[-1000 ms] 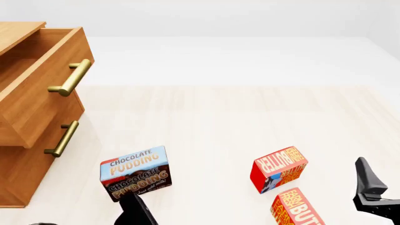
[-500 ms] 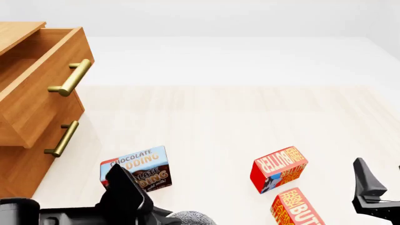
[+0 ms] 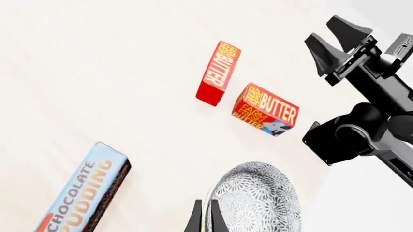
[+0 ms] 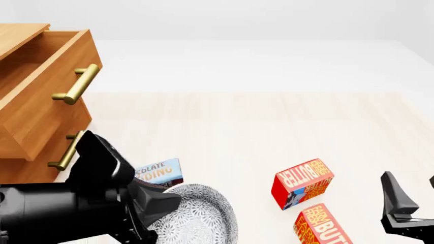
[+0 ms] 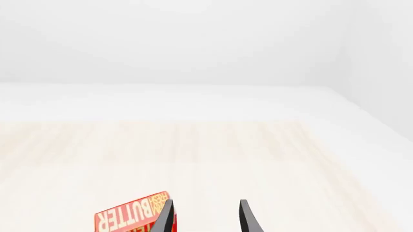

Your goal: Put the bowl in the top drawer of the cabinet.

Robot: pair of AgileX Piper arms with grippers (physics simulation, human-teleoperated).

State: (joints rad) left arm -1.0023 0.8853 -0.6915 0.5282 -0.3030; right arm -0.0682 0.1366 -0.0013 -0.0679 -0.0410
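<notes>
The speckled white bowl (image 4: 200,218) hangs tilted at the near left, and my left gripper (image 4: 161,202) is shut on its rim. In the left wrist view the two fingers (image 3: 197,220) pinch the edge of the bowl (image 3: 261,198). The cabinet (image 4: 20,178) stands at the far left, its top drawer (image 4: 48,96) pulled out and open above the shut lower one. The drawer's inside is mostly cut off by the frame edge. My right gripper (image 4: 411,197) waits open at the near right, and it holds nothing in the right wrist view (image 5: 205,216).
A chocolate pudding box (image 4: 160,172) stands behind the bowl, partly hidden by my left arm. Two red butter boxes (image 4: 303,183) (image 4: 326,226) sit at the near right, close to my right gripper. Brass handles (image 4: 76,85) stick out from the drawer fronts.
My left arm has risen from the bottom edge with the bowl in its grip, moving up and left toward the cabinet and covering part of the pudding box. The right arm has barely moved.
</notes>
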